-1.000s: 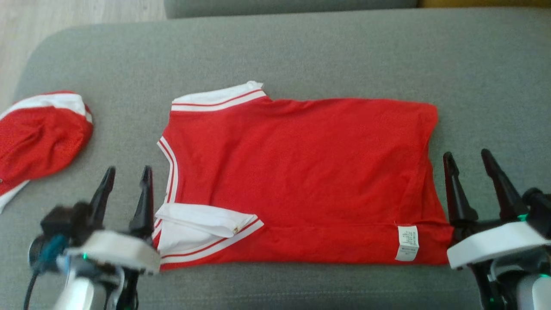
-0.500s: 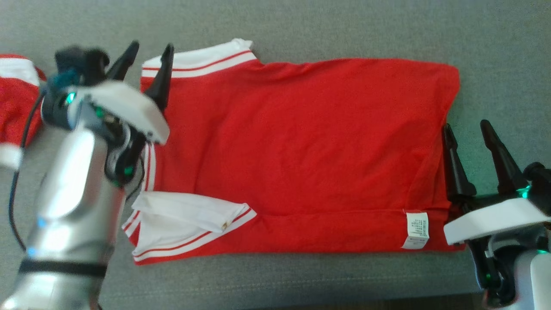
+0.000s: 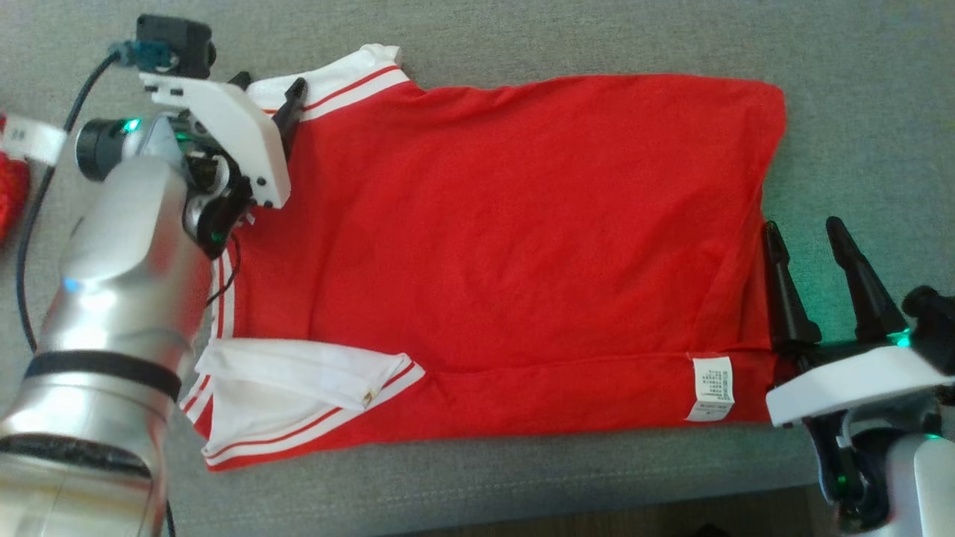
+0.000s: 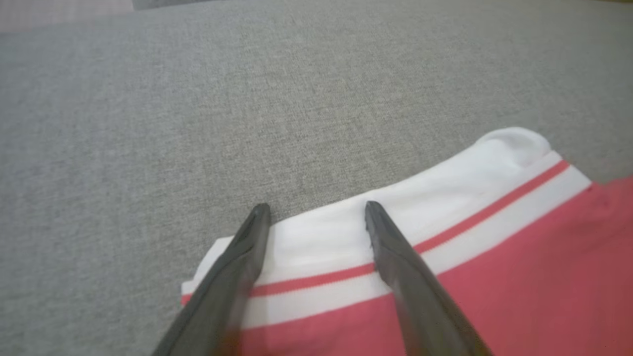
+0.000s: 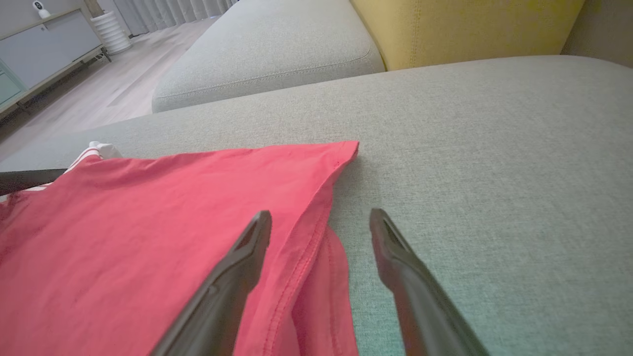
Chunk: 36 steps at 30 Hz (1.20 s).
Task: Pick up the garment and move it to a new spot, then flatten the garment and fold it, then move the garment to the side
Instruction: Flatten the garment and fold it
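Observation:
The garment (image 3: 507,246) is a red shirt with white, red-striped trims, lying folded flat on the grey sofa cushion (image 3: 597,37). A white care label (image 3: 712,388) shows near its lower right corner. My left gripper (image 3: 268,89) is open at the shirt's far left corner. Its fingers straddle the white striped trim (image 4: 470,198) and rest low over it; the left gripper (image 4: 316,207) holds nothing. My right gripper (image 3: 802,227) is open beside the right hem. In the right wrist view the right gripper (image 5: 320,215) straddles the hem edge of the garment (image 5: 148,237).
Another red and white garment (image 3: 7,186) lies at the far left edge of the cushion. The cushion's front edge runs along the bottom, with wooden floor (image 3: 597,518) below it. A yellow cushion (image 5: 470,24) and a second grey seat (image 5: 272,49) lie beyond.
My left arm has reached forward from the shirt's near left corner to its far left trim. The head camera has tilted down and closer. The right gripper stays by the right hem.

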Tool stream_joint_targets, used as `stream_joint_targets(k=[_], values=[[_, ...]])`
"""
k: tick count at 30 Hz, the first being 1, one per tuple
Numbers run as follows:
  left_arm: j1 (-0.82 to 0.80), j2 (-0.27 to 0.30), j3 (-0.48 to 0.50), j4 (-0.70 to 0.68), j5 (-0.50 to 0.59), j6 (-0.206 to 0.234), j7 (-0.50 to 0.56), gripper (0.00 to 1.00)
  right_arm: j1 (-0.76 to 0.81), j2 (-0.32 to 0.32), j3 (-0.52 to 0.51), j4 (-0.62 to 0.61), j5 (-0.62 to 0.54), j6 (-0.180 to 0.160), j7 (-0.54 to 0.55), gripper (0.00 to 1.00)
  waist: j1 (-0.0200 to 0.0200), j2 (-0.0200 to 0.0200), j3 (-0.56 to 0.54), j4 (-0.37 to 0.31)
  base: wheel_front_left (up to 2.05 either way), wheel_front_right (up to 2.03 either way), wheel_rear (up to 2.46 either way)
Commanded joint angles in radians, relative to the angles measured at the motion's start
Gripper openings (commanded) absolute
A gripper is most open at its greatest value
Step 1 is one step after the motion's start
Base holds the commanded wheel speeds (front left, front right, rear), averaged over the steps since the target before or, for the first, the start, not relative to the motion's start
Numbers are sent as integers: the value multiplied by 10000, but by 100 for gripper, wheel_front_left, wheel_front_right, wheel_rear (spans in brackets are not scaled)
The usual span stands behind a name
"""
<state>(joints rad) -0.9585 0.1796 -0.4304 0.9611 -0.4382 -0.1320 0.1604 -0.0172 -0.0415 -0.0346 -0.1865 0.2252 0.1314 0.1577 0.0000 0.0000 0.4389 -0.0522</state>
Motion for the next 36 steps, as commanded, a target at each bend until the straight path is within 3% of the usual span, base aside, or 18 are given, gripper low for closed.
stream_joint_targets(k=[1, 7, 8, 9, 11, 12, 15, 19, 24, 36], values=[[-125, 319, 12, 73, -32, 21, 229, 100, -222, -87, 193, -292, 83, -7, -107, 100, 0, 0, -20, 15, 0, 0, 0], [-155, 175, -1036, 571, -262, 16, 1407, 99, -267, -87, 203, -236, 214, -7, -112, 100, 0, 0, -103, 54, 0, 0, 0], [-137, 169, -1180, 636, -337, 16, 1614, 93, -279, -87, 209, -229, 211, -7, -108, 100, 0, 0, -114, 49, 0, 0, 0], [-155, 192, -1262, 646, -396, 16, 1631, 75, -292, -87, 219, -222, 222, -7, -106, 100, 0, 0, -124, 44, 0, 0, 0], [-193, 245, -1367, 721, -452, 15, 1561, 6, -328, -87, 240, -194, 254, -7, -104, 100, 0, 0, -144, 15, 0, 0, 0], [-228, 275, -1373, 743, -462, 16, 1392, 0, -353, -87, 231, -177, 275, -7, -106, 100, 0, 0, -157, 2, 0, 0, 0], [-284, 307, -1345, 869, -424, 118, 775, 0, -475, -87, 95, -56, 224, -7, -105, 100, 0, 0, -218, -29, 0, 0, 0], [-295, 276, -1115, 839, -439, 601, -603, 0, -917, -87, -199, 438, 22, -7, -16, 100, 0, 0, -292, -12, 0, 0, 0], [-158, 115, -1018, 820, -514, 706, -1567, 0, -1785, -87, -469, 1246, -185, -7, 119, 100, 0, 0, -325, 131, 0, 0, 0], [-195, -367, -1195, 694, -489, 630, -3087, 0, -5126, -595, -951, 5154, 48, -7, 679, 100, 0, 0, -64, 737, 0, 0, 0]])
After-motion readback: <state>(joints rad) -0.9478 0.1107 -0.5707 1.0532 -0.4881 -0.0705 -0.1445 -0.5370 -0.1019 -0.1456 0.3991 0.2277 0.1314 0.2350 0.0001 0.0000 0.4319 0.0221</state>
